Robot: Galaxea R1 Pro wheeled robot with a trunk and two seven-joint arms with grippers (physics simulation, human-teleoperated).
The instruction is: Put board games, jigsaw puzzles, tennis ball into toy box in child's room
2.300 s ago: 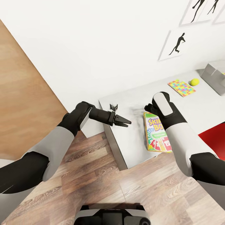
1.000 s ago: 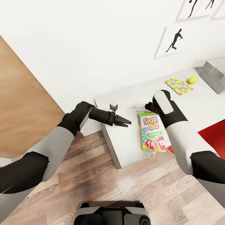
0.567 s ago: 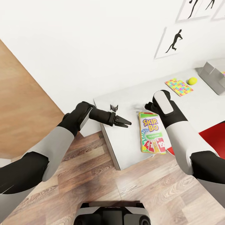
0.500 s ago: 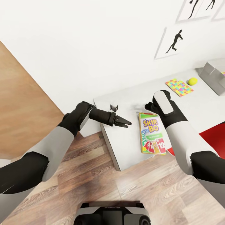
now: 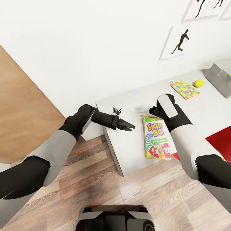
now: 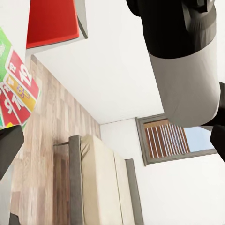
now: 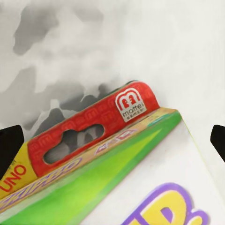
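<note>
Your Skip-Bo box (image 5: 156, 138) lies flat on the grey table (image 5: 134, 150), near its front corner, with its lower end reaching the table's edge. In the right wrist view you see this box (image 7: 154, 187) with its own red hanger tab against the mottled table top (image 7: 140, 42). Your right gripper (image 7: 112, 140) hangs just above the top end of the Skip-Bo box; its two dark fingertips (image 7: 10, 145) sit at opposite sides of that view, spread wide with nothing between them. In the head view your right wrist (image 5: 166, 107) covers the gripper itself.

Your left gripper (image 5: 127, 125) is held over the table's left part, beside the Skip-Bo box and apart from it. Its fingers taper to a narrow tip and hold nothing, but you cannot tell from these pictures whether they are fully together.

Farther back on the table you have a colourful jigsaw puzzle (image 5: 184, 89), with the yellow-green tennis ball (image 5: 199, 83) just beside it, and the grey toy box (image 5: 219, 78) beyond the ball at the right edge. The small dark shape near the left gripper is part of your own arm. A red surface (image 5: 221, 139) lies at the right, below the table's edge.
</note>
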